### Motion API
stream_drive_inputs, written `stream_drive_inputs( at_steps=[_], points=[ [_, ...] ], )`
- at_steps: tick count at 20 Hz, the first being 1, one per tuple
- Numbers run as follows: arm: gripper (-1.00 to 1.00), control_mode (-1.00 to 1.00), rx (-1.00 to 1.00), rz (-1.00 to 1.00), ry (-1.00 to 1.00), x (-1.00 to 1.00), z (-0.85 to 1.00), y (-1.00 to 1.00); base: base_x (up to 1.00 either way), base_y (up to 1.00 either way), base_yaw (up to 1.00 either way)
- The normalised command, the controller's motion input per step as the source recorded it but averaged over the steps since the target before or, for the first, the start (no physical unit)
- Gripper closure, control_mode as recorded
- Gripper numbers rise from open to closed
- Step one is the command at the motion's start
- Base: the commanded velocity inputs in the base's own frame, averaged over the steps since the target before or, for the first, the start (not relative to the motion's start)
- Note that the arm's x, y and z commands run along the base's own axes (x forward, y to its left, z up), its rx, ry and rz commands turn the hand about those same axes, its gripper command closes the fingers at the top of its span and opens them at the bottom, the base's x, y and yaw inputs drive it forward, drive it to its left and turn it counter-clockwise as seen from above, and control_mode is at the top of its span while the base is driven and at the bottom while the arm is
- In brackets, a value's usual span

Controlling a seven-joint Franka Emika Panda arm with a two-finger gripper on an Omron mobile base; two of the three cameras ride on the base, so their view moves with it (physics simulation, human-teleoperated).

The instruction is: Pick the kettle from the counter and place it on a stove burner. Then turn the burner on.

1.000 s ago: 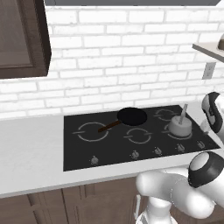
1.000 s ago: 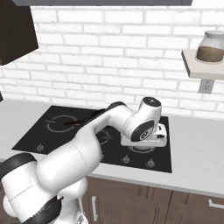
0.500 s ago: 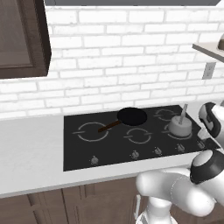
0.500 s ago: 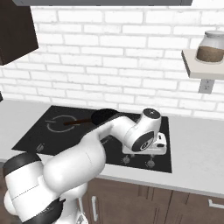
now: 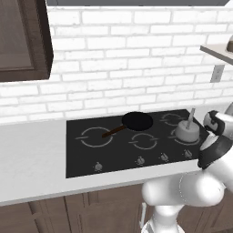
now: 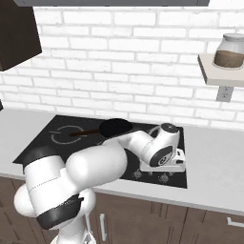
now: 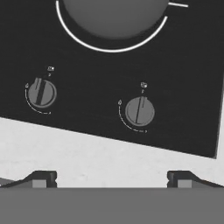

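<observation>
Kettle (image 5: 187,130) is sitting on a stove (image 5: 86,158) burner; the small knob (image 7: 139,111), likely stiff and slippery, wants pinching across its ridge; claw (image 7: 111,177) is hanging released.

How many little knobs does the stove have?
4 show along the stove's front edge, left to right: first knob, second knob, third knob, fourth knob. The arm may hide more on the right.
</observation>
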Motion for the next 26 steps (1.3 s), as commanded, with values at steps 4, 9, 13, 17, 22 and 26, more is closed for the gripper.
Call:
stream_drive_inputs(
  at_steps=[4,9,13,17,22,26],
  points=[
    [-1.00,-1.00,0.04,0.00,0.02,0.26,-0.28,-0.09,0.00,0.00,0.00],
    [-1.00,-1.00,0.08,0.00,0.04,0.32,-0.26,-0.06,0.00,0.00,0.00],
    [-1.00,-1.00,0.04,0.01,0.01,0.18,-0.22,-0.09,0.00,0.00,0.00],
    [-1.00,-1.00,0.01,0.01,0.00,0.07,-0.21,-0.14,0.00,0.00,0.00],
    [-1.00,-1.00,0.00,0.01,0.00,0.08,-0.25,-0.06,0.00,0.00,0.00],
    [-1.00,-1.00,0.00,0.00,0.00,0.24,-0.23,0.00,0.00,0.00,0.00]
  ],
)
